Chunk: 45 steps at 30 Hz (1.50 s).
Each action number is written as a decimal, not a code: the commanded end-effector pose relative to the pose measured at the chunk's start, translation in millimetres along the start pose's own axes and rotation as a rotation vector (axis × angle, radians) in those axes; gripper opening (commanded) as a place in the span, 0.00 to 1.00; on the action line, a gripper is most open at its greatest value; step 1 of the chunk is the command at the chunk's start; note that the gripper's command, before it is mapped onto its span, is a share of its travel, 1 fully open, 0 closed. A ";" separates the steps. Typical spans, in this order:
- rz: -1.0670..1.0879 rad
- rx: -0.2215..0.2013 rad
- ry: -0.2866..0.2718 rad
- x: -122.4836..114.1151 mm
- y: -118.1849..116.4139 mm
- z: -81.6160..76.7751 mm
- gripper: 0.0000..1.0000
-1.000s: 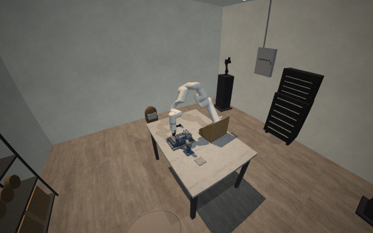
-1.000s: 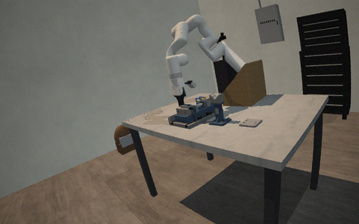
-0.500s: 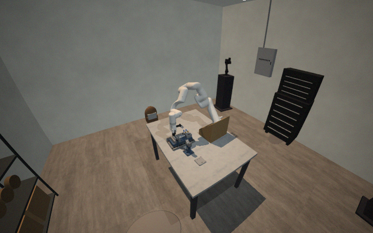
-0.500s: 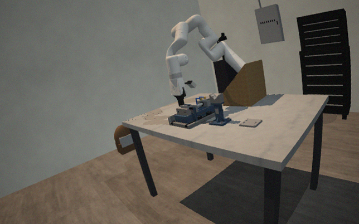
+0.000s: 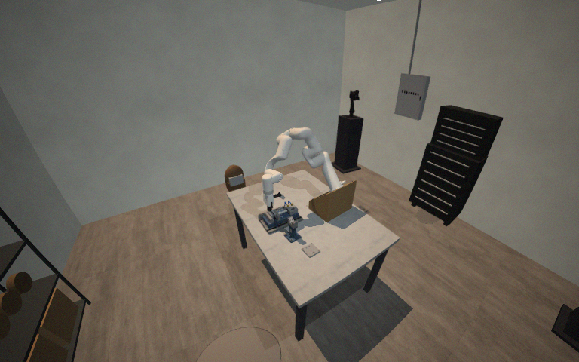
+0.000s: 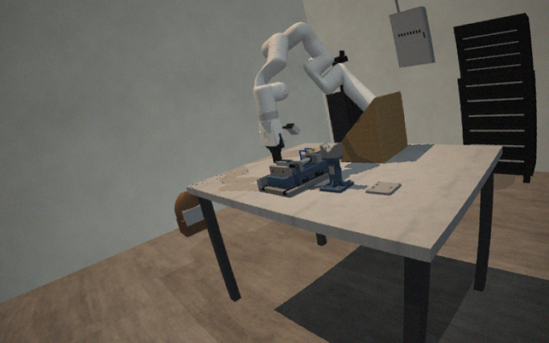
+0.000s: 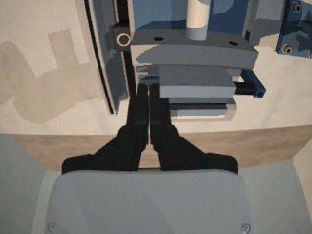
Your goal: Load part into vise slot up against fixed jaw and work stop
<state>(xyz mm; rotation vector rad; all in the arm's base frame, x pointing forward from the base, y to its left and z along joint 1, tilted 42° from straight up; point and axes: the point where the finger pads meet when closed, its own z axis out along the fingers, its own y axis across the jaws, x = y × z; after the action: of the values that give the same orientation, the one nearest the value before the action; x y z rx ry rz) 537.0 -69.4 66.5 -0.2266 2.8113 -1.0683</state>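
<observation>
Gripper [image 7: 150,100] pinched fully shut, empty, tips at the part's [image 7: 195,94] end inside the vise [image 6: 292,177], likely nudging it toward the work stop; infeed plate [image 6: 383,188] bare.

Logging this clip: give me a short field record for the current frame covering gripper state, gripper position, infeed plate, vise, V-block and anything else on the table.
gripper state: gripper shut, fingers together, nothing between them
gripper position: low at the end of the vise, fingertips beside the stacked grey block in it
infeed plate: infeed plate bare, no part on it
vise: cylinder rod meets one jaw
V-block: V-block beside the vise, nothing seen in it
other: brown box at the back of the table
</observation>
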 end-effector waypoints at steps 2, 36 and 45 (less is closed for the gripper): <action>-0.005 -0.004 -0.005 -1.4 3.9 -1.8 0.00; -0.005 -0.004 -0.005 -1.5 -17.3 -1.7 0.00; -0.005 -0.004 -0.005 -1.6 -25.9 -1.7 0.00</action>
<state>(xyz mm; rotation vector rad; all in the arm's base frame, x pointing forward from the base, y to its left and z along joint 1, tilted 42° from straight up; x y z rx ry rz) 539.3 -88.3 83.7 -0.2333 2.8136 -1.0647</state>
